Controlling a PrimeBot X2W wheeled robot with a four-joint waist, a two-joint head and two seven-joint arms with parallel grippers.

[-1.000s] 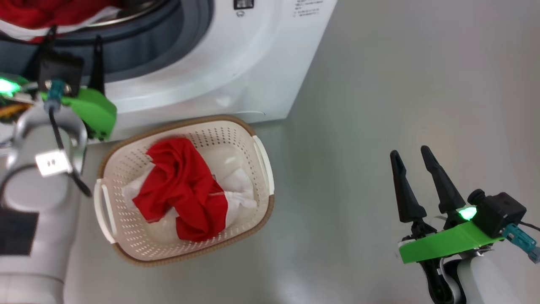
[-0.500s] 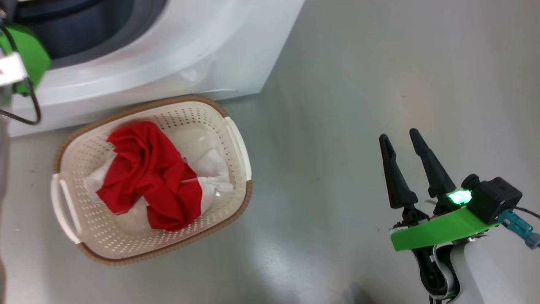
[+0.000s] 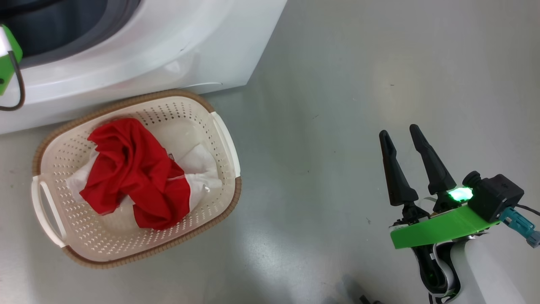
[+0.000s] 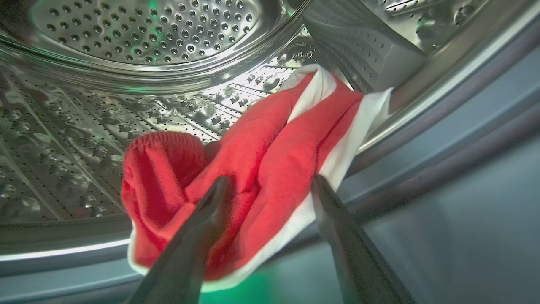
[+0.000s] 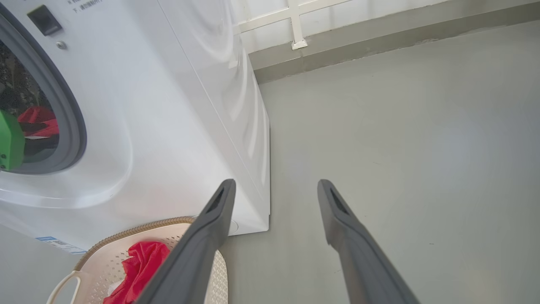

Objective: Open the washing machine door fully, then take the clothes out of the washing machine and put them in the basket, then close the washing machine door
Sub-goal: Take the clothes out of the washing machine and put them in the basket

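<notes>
Left claw (image 4: 270, 179) gapes at clothes (image 4: 261, 147) in washing machine (image 4: 147, 33).

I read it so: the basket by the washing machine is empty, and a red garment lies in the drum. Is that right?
Not quite. The basket holds red and white clothes, as the head view shows. A red garment does lie in the drum.
</notes>
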